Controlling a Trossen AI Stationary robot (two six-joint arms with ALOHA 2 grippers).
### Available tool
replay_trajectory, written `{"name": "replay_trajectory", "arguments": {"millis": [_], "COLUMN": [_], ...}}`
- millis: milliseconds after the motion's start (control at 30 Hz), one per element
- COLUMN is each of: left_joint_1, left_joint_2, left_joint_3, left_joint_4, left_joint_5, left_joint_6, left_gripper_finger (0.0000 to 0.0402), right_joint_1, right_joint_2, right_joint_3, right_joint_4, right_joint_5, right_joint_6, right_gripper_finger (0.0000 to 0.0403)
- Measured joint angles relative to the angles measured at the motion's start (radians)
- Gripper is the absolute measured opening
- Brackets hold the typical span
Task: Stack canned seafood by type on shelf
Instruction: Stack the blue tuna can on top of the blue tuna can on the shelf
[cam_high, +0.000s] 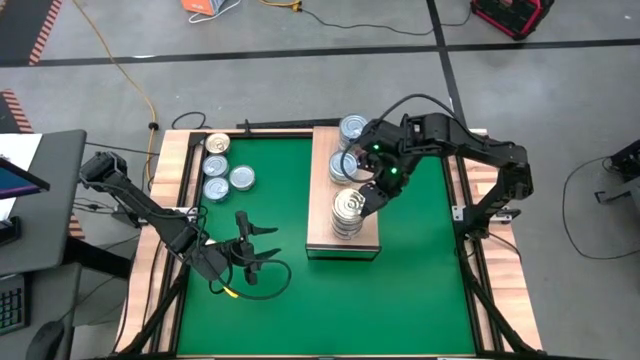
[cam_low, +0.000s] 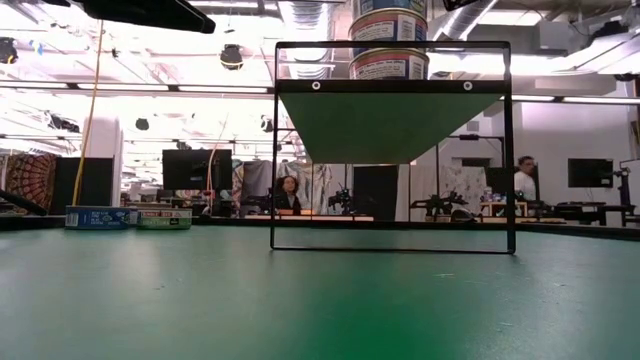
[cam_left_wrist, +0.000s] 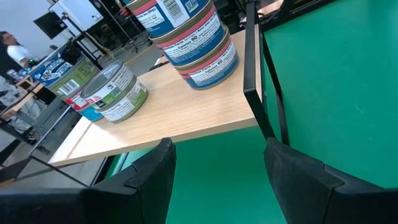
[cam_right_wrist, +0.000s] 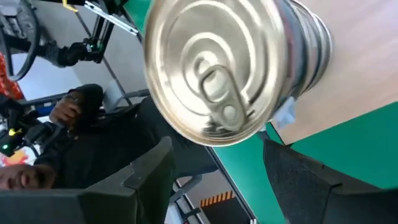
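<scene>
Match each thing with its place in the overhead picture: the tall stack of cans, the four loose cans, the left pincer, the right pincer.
Things:
1. tall stack of cans
2. four loose cans
3. left pincer
4. right pincer

Places:
A. lying on the green mat, left of the shelf
B. above the shelf, right beside the tall stack
C. standing at the shelf's lower end in the picture
D. open over bare mat, holding nothing

Pairs: 1-C, 2-A, 3-D, 4-B
</scene>
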Motion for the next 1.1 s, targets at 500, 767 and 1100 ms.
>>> {"name": "replay_trajectory", "arguments": {"millis": [500,767,1100], "left_joint_1": [-0.100,-0.061,0.193], "left_joint_2": [-0.110,-0.110,-0.110], "left_joint_3": [0.000,0.000,-0.006], "left_joint_4": [-0.277,-0.604,-0.817], "left_joint_5": [0.044,0.077,0.266], "left_joint_6": [-0.199,-0.605,-0.753], "left_gripper_finger": [0.0234,0.0234,0.0225], "right_joint_1": [0.236,0.544,0.742], "right_joint_2": [-0.108,-0.104,-0.196], "right_joint_3": [0.008,-0.232,-0.550], "right_joint_4": [-0.152,-0.015,0.384], "right_joint_5": [0.437,0.868,1.171], "right_joint_6": [-0.027,-0.028,-0.001], "right_gripper_finger": [0.0268,0.0252,0.0212]}}
